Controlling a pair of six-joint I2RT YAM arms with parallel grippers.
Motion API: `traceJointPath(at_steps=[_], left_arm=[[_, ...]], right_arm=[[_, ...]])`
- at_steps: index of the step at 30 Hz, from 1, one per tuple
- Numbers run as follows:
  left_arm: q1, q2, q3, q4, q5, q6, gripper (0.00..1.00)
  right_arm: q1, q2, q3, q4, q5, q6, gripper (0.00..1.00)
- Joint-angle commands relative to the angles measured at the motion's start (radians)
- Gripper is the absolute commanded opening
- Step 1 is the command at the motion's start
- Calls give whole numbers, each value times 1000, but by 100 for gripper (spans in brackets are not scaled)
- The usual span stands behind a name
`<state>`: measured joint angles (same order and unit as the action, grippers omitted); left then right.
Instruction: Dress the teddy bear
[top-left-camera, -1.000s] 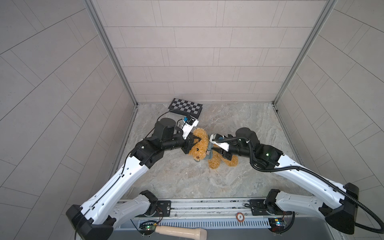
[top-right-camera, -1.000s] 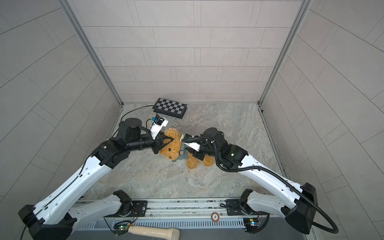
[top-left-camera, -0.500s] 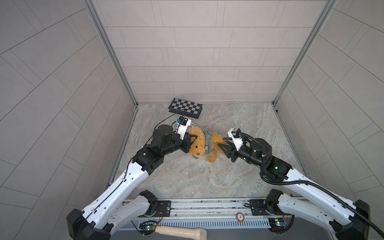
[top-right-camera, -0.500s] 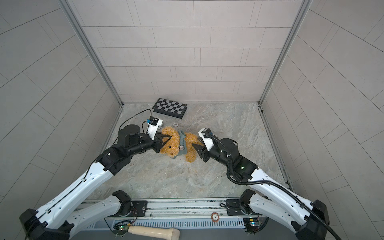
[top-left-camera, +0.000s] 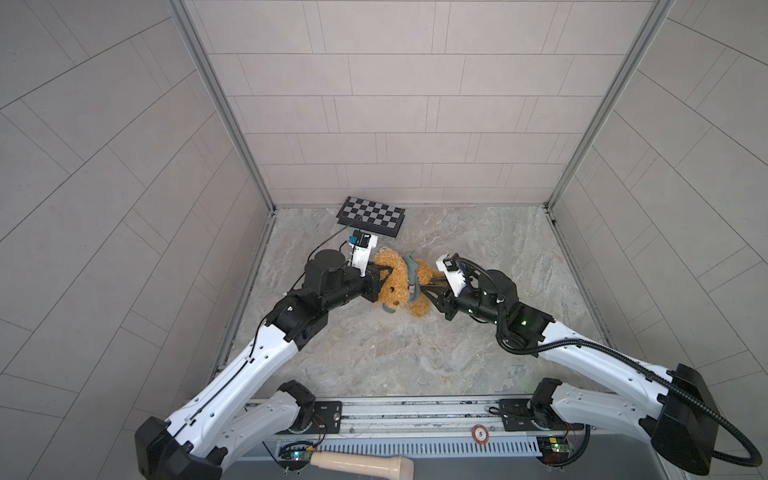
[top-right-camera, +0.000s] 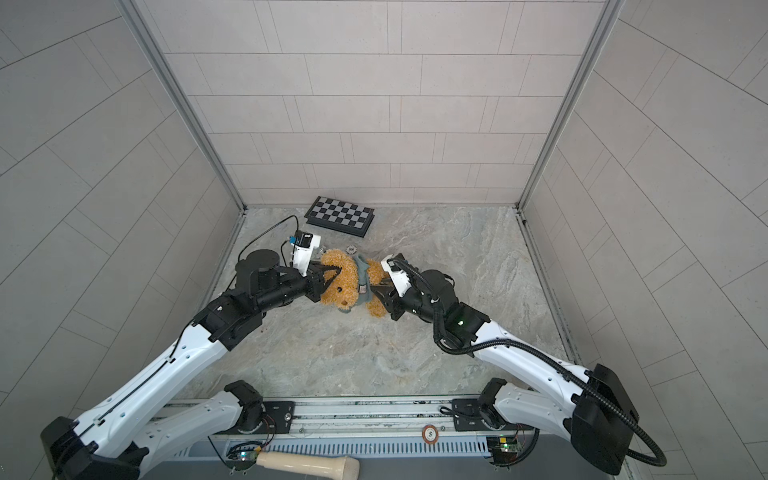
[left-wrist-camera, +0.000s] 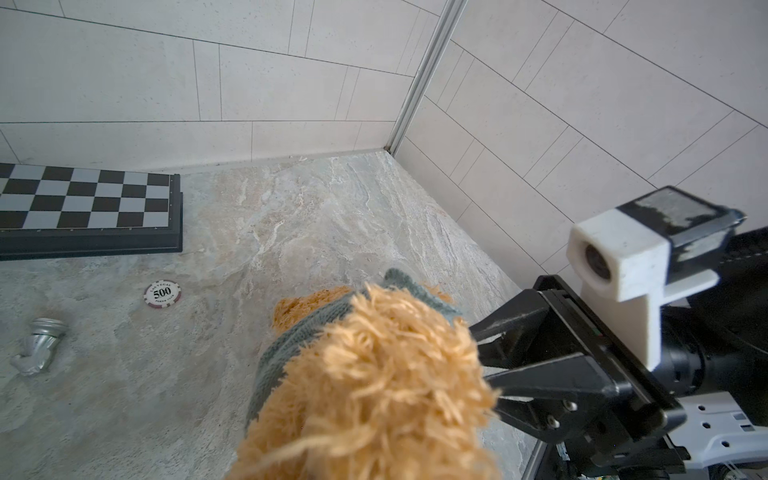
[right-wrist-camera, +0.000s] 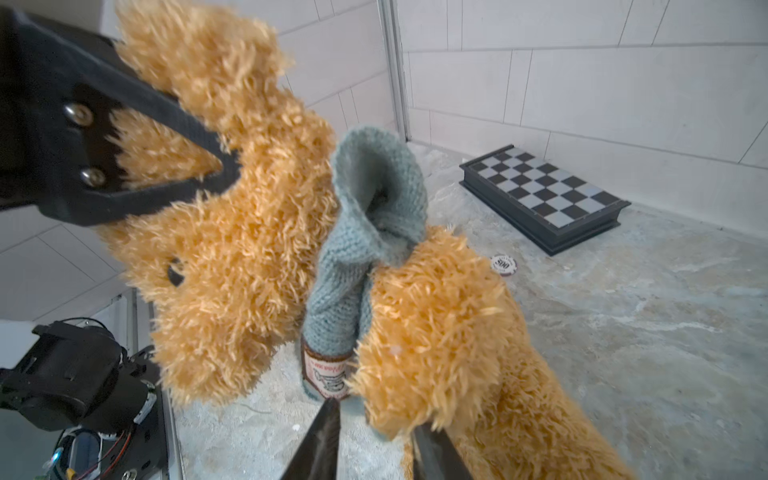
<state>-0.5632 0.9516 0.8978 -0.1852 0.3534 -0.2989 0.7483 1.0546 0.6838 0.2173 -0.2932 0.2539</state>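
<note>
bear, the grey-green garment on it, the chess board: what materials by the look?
Teddy bear: shaggy golden plush, long matte fibres, likely synthetic.
Garment: grey-green knit, stitch rows visible, probably yarn.
Chess board: smooth black frame, slight sheen, maybe plastic; cannot confirm.

One bear (top-left-camera: 394, 286) — one chessboard (top-left-camera: 371, 215), two chips (top-right-camera: 352, 249).

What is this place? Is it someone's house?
Probably a robot test booth, not a house: tiled walls box in a small stone-look table, two robot arms are mounted on a rail at its front, with a teddy bear and chessboard as props.
</note>
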Motion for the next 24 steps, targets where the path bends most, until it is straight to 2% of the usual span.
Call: traceJointPath(at_steps=[1,3,5,8,14,16,24], left_arm=[[43,-24,2,42,-1,-33,0],[98,-34,-17,58,19,-47,0],[113,-42,-26,66,35,-46,0],[114,-39,-25,67,76,-45,0],[114,-51,-41,78,146,-43,0],[112,-56,-49,87,153,-48,0],[112,-48,-48,93,180,-46,0]], right_arm=[[10,-91,-58,109,5,24,43],[13,-142,-116,106,38,15,54],[13,-163,-135,81,36,8,55],[14,-121,-123,76,10,5,41],[14,41,32,123,-58,-28,30],[14,102,91,128,-76,-18,28],[11,191,132,171,-67,17,26]])
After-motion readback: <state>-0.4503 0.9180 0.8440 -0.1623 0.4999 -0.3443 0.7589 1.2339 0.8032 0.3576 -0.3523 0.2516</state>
